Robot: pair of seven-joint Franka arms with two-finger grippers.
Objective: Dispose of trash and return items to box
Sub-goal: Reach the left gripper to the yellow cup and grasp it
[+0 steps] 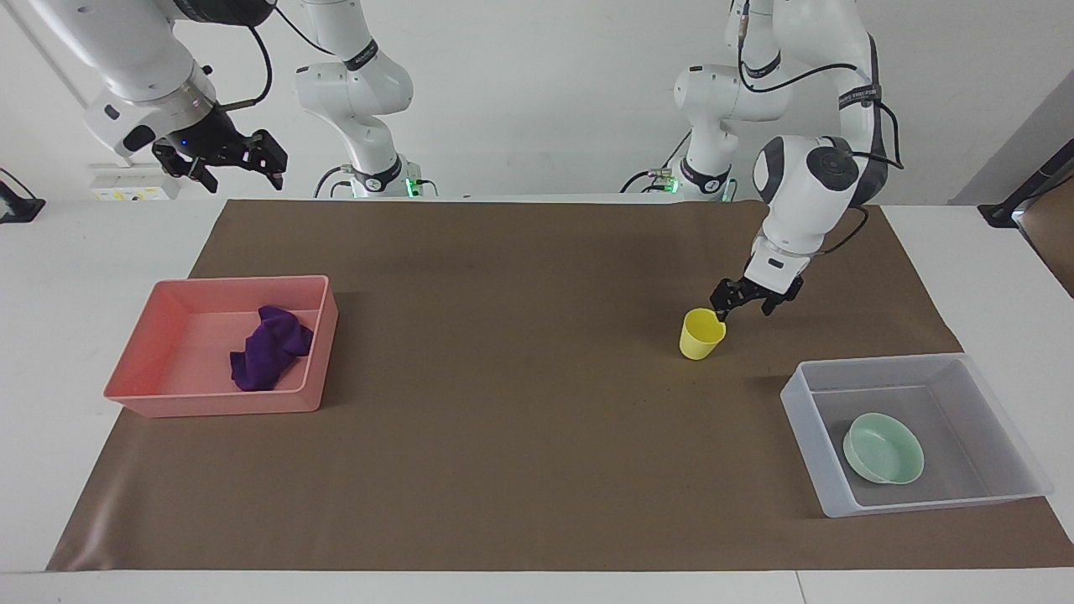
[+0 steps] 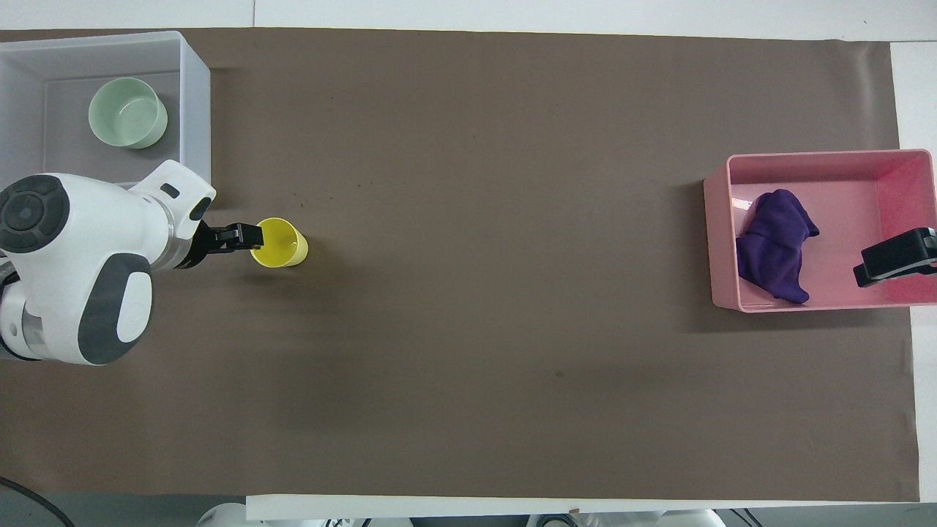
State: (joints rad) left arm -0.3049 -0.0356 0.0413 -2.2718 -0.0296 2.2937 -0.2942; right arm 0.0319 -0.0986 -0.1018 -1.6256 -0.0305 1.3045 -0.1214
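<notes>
The yellow cup (image 1: 701, 334) stands upright on the brown mat, nearer to the robots than the box; it also shows in the overhead view (image 2: 280, 243). The mint-green bowl (image 1: 883, 448) lies in the translucent box (image 1: 804, 422) at the left arm's end; the overhead view shows both bowl (image 2: 127, 113) and box (image 2: 195, 110). My left gripper (image 1: 743, 304) is open and low beside the cup, one finger at its rim, seen from above (image 2: 245, 236). My right gripper (image 1: 225, 161) is open, empty and raised high, over the pink tray's edge from above (image 2: 894, 256).
A pink tray (image 1: 325, 335) at the right arm's end holds a crumpled purple cloth (image 1: 270, 348); both show from above, tray (image 2: 721, 241) and cloth (image 2: 776, 245). The brown mat (image 1: 503, 403) covers the table between tray and box.
</notes>
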